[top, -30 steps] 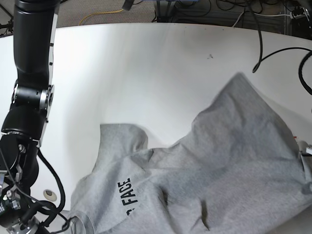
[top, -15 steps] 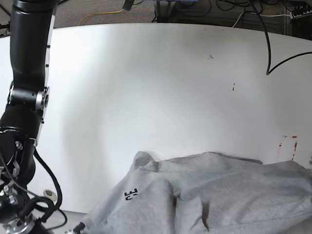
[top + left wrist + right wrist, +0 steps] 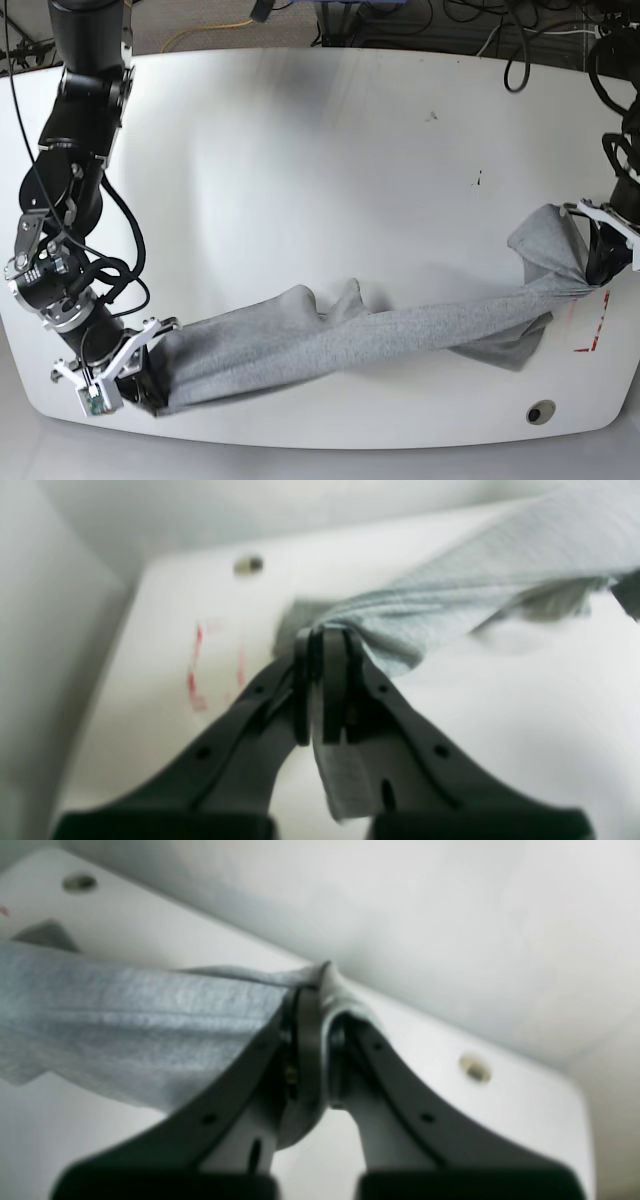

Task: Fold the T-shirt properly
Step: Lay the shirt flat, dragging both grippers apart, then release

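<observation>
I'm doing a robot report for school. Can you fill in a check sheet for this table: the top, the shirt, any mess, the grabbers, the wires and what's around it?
Surface: white table, rounded corners, small dark specks, red marks near one corner, a round hole by the near edge.
Job's things: grey T-shirt stretched into a long twisted band along the near side, not folded; no lettering shows.
Clutter: nothing seen.
Grippers: left gripper shut on one end of the shirt; right gripper shut on the other end.
Cables: black cables loop over the far edge; more run down the arm.
Surroundings: floor with tangled wires behind the table.
</observation>
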Tool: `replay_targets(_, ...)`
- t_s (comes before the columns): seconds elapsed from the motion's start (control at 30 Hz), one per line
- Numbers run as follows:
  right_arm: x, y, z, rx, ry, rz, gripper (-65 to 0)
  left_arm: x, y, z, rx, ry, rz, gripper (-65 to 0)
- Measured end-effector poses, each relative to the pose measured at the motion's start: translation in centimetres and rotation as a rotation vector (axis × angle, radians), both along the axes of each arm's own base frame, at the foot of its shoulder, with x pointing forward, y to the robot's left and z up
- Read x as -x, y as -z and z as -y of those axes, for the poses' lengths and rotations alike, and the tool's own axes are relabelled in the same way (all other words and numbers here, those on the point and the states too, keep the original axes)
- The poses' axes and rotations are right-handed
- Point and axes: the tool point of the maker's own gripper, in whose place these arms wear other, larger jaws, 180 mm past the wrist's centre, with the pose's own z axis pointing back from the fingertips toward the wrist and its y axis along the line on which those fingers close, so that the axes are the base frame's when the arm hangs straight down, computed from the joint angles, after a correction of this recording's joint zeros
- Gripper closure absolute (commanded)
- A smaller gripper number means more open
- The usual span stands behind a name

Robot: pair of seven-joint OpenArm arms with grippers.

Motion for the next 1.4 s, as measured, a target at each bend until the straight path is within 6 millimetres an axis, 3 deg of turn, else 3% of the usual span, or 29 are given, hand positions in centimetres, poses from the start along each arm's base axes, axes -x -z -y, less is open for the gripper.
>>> replay_targets(0.23,4.2,7.0,2.1,-0.132,0.038,-0.17,0.0,3.9,5.2,1.6,0.004,0.089,-0.167,0.0)
replay_targets(0.6,12.4,15.6,4.4,-0.298,0.104,-0.453,0.0,9.1,8.7,-0.1,-0.019,0.067,-0.334,0.0)
replay_targets(0.73,15.1,18.6,3.5,-0.336,0.113,-0.561,0.0,10.9,10.2,-0.5,-0.065,0.07,-0.399,0.0)
replay_targets(0.87,16.1,20.2,2.7,-0.378,0.119,-0.612,0.0,11.9,12.2,0.4,-0.135,0.107,-0.448,-13.8)
replay_targets(0.93,16.2,21.1,2.4,-0.399,0.125,-0.641,-0.8,11.9,12.8,1.2,-0.14,0.129,-0.46,-24.7)
replay_targets(1.0,16.1,21.9,2.3,-0.42,0.133,-0.67,-8.4,11.3,12.7,1.9,-0.128,0.141,-0.44,-34.2)
replay_targets(1.07,15.8,22.2,2.5,-0.439,0.15,-0.674,-20.8,10.4,12.1,1.9,-0.125,0.135,-0.416,-41.5)
replay_targets(1.13,15.8,22.3,2.4,-0.457,0.16,-0.671,-38.0,10.4,12.3,1.5,-0.131,0.111,-0.438,-43.3)
replay_targets(1.23,16.4,22.4,2.7,-0.5,0.182,-0.666,-54.1,10.7,13.0,1.5,-0.123,0.096,-0.481,-43.6)
replay_targets(1.27,16.8,22.4,3.0,-0.515,0.195,-0.664,-57.1,10.7,13.1,1.5,-0.116,0.088,-0.485,-43.6)
replay_targets(1.4,18.0,21.7,4.4,-0.59,0.233,-0.635,-56.6,10.3,12.9,1.9,-0.085,0.072,-0.454,-43.8)
